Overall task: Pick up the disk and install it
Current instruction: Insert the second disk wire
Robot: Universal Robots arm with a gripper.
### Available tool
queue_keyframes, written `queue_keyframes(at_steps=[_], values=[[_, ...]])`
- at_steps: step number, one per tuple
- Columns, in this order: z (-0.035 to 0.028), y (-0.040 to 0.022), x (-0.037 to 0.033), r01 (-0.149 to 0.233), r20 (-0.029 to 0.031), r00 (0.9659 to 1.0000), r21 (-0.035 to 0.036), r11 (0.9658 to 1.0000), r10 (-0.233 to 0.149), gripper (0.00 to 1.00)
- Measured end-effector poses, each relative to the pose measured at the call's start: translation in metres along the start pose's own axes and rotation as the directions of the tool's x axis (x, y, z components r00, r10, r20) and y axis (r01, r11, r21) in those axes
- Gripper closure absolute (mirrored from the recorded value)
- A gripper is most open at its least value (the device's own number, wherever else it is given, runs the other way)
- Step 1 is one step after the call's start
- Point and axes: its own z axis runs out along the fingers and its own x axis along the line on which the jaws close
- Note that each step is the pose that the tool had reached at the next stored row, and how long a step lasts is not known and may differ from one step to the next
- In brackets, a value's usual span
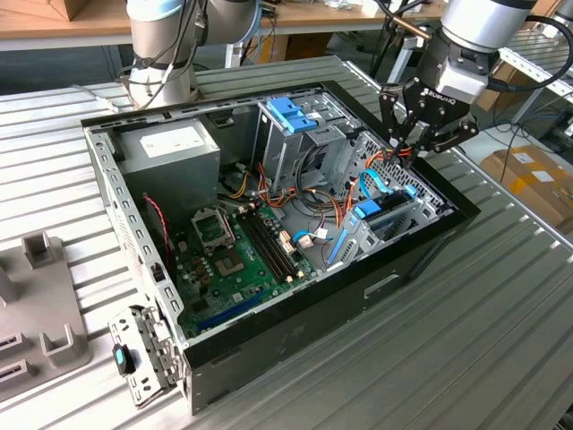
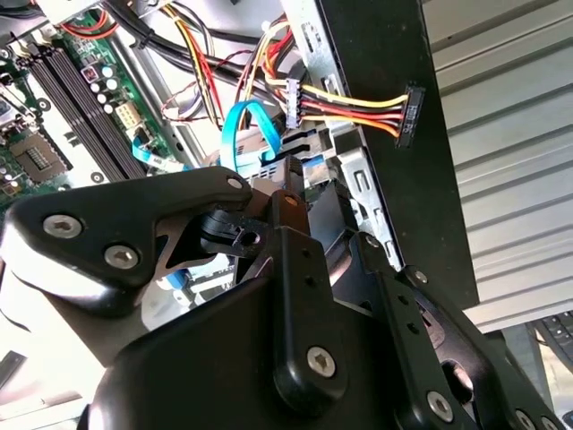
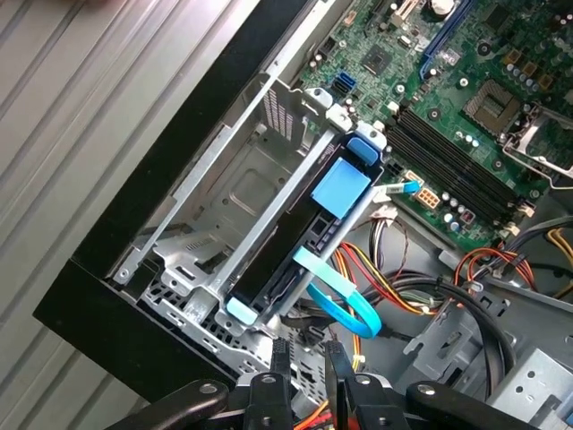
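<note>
My hand [image 1: 414, 143] hovers empty, fingers nearly together, beside the seated disk [image 3: 300, 237]; the cables [image 3: 345, 305] beneath could snag.

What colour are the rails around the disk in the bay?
Light blue, seen best on the disk in the first wrist view.

A robotics lab or workshop: opened computer case [image 1: 269, 224] on slatted metal table [image 1: 501, 331], cardboard boxes [image 1: 533, 175] beside

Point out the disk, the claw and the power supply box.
disk [image 3: 340, 190], first wrist view, on its blue label.
claw [image 1: 405, 152], exterior view, between its fingertips.
power supply box [image 1: 170, 148], exterior view, on its white sticker.
</note>
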Motion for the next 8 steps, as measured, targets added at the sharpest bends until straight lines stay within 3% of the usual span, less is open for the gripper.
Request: queue_keyframes(at_steps=[8], values=[[0.0, -0.0045, 0.0008, 0.011, 0.0001, 0.9999, 0.0001, 0.9999, -0.011, 0.7]])
